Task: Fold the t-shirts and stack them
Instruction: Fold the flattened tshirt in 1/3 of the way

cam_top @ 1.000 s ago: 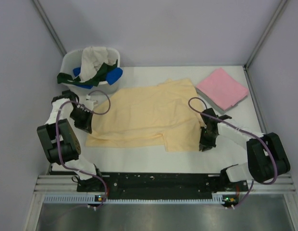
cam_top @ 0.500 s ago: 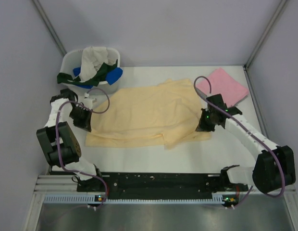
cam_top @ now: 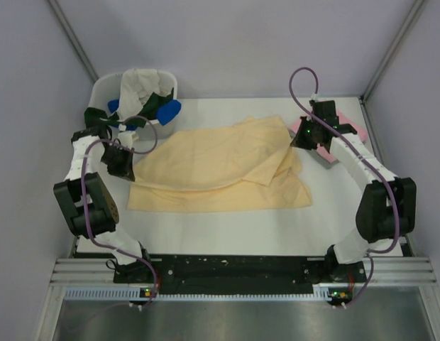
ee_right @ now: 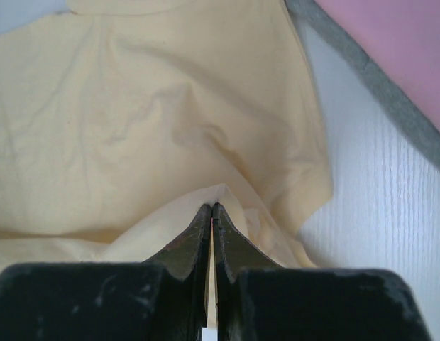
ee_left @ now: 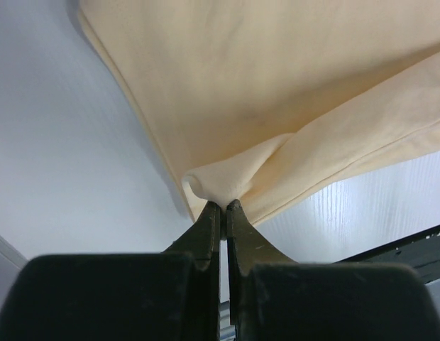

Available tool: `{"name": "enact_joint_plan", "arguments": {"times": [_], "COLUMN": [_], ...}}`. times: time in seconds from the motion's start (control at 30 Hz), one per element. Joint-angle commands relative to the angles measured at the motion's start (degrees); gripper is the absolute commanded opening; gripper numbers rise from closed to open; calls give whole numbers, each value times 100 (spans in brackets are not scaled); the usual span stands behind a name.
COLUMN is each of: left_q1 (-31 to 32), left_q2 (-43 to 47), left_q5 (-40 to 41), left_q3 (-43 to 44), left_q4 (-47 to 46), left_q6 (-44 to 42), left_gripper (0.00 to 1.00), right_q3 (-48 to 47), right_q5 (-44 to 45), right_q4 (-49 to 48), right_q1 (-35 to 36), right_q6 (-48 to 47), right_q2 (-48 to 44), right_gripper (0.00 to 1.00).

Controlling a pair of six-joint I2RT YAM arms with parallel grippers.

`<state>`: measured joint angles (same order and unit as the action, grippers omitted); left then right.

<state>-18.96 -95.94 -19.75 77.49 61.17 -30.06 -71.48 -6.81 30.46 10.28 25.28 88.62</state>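
A pale peach-yellow t-shirt [cam_top: 206, 167] lies spread across the middle of the table, with its right part folded over and raised. My left gripper [cam_top: 128, 172] is shut on the shirt's left edge; the left wrist view shows cloth [ee_left: 277, 85] pinched at the tips [ee_left: 223, 206]. My right gripper [cam_top: 295, 141] is shut on a fold of the same shirt [ee_right: 135, 121], tips [ee_right: 211, 207] together, and holds it up near the back right. A folded pink t-shirt [cam_top: 344, 128] lies beside it, also in the right wrist view [ee_right: 390, 42].
A white plastic tub [cam_top: 99, 87] stands at the back left holding a cream-white shirt [cam_top: 138, 84], a dark green one [cam_top: 145, 111] and a blue one [cam_top: 170, 110]. A grey layer [ee_right: 376, 92] shows under the pink shirt. Walls enclose the table on three sides.
My right gripper has carried the shirt's near right edge from the front right to the back right, folding it over. My left gripper has shifted slightly back with the left edge.
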Motion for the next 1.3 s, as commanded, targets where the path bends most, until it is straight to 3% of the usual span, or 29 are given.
{"name": "enact_joint_plan", "arguments": {"times": [0.0,0.4,0.63,0.83,0.9,1.0,1.1,1.17,1.27], "left_q1": [42,42,33,-81,-143,-231,-248,-248,-248], "left_q2": [-109,-477,-864,-1435,-1637,-1761,-1587,-1288,-683], "left_q5": [-152,471,639,639,665,700,639,429,192], "left_q3": [170,459,661,1574,1891,2251,2393,2323,1824], "left_q4": [-122,-324,-632,-764,-808,-861,-826,-817,-826], "left_q6": [194,457,703,1037,1160,1275,1161,942,329], "left_gripper": [0,0,8,14,20,38,45,57,58], "right_q3": [-664,-1429,-1570,-2105,-2316,-2537,-2712,-2713,-2092], "right_q5": [-101,461,338,268,285,320,364,469,811], "right_q4": [-751,-901,-1138,-1235,-1200,-1121,-832,-455,-93], "right_q1": [-44,-44,-44,-35,-44,-44,-44,-44,-53], "right_q6": [-287,-717,-788,-796,-805,-788,-910,-963,-876], "right_q2": [410,1201,1605,2229,2431,2503,2327,2064,1319], "right_gripper": [0,0,0,0,14,46,55,57,64]}}
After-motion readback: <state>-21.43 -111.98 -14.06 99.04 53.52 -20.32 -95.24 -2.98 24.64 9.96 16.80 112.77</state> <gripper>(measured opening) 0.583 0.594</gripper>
